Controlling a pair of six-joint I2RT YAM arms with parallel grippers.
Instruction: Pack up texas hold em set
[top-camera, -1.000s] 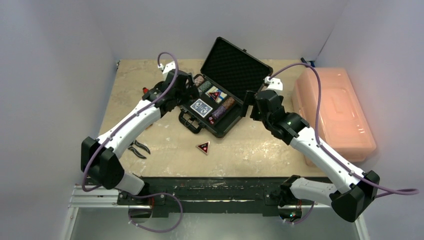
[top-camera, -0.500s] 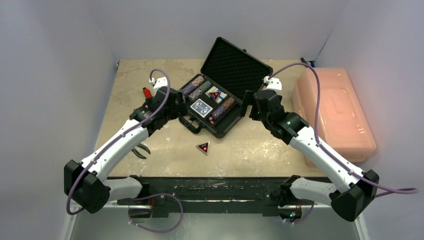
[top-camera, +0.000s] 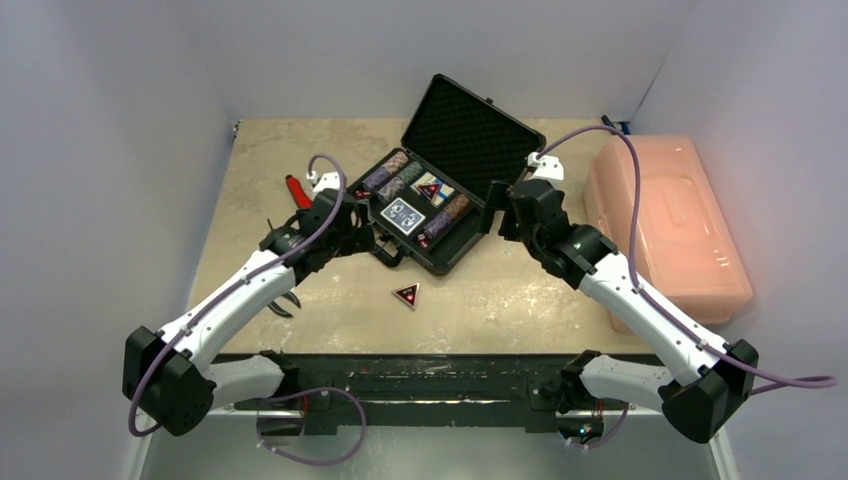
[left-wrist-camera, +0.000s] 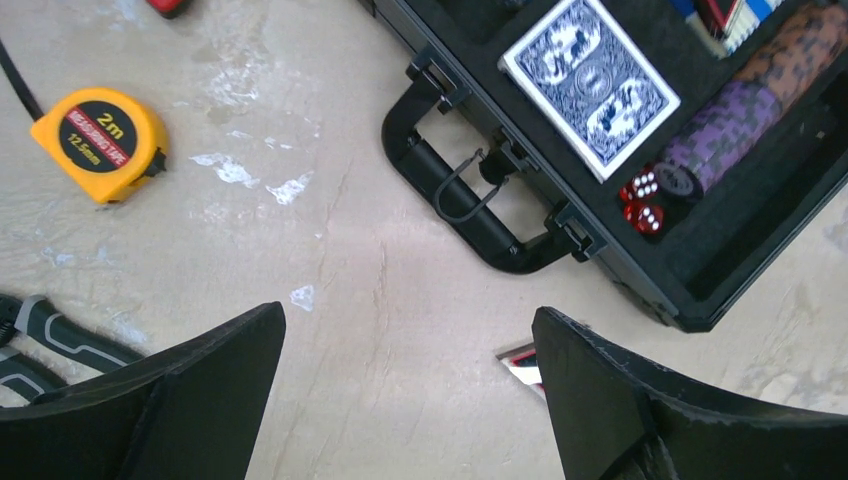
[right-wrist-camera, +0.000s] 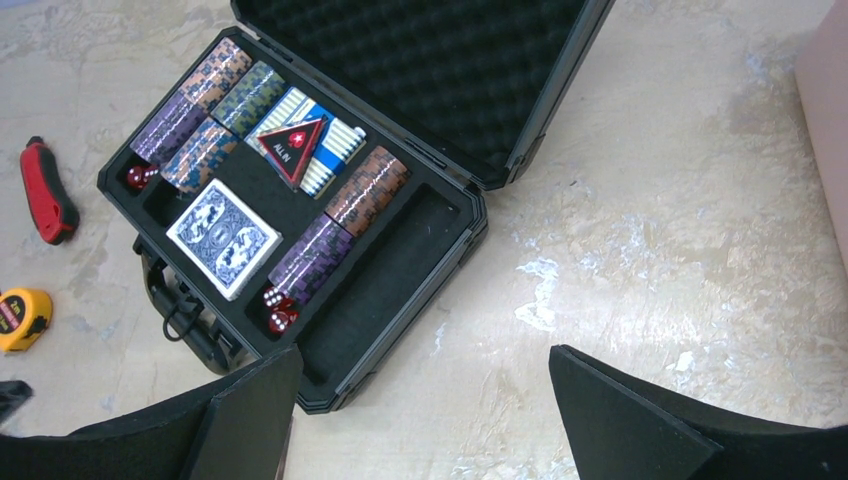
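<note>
The black briefcase (top-camera: 447, 262) lies open at mid-table, its foam lid (top-camera: 470, 125) raised. Inside are chip stacks (right-wrist-camera: 365, 190), a blue card deck (right-wrist-camera: 222, 238), red dice (right-wrist-camera: 277, 308) and a triangular red-black button (right-wrist-camera: 293, 148). A second triangular button (top-camera: 406, 295) lies loose on the table in front of the case; a corner of it shows by my left finger (left-wrist-camera: 522, 362). My left gripper (top-camera: 360, 232) is open and empty above the table, just near-left of the case handle (left-wrist-camera: 470, 215). My right gripper (top-camera: 495, 212) is open and empty at the case's right corner (right-wrist-camera: 400, 310).
A large pink bin (top-camera: 670, 225) fills the right side of the table. A red-handled tool (top-camera: 297, 190) lies left of the case. A yellow tape measure (left-wrist-camera: 100, 140) and dark-handled pliers (top-camera: 280, 298) lie under and beside my left arm.
My left arm has drawn back from over the case's chip stacks towards the near left, now above the table by the handle. The right arm has not moved.
</note>
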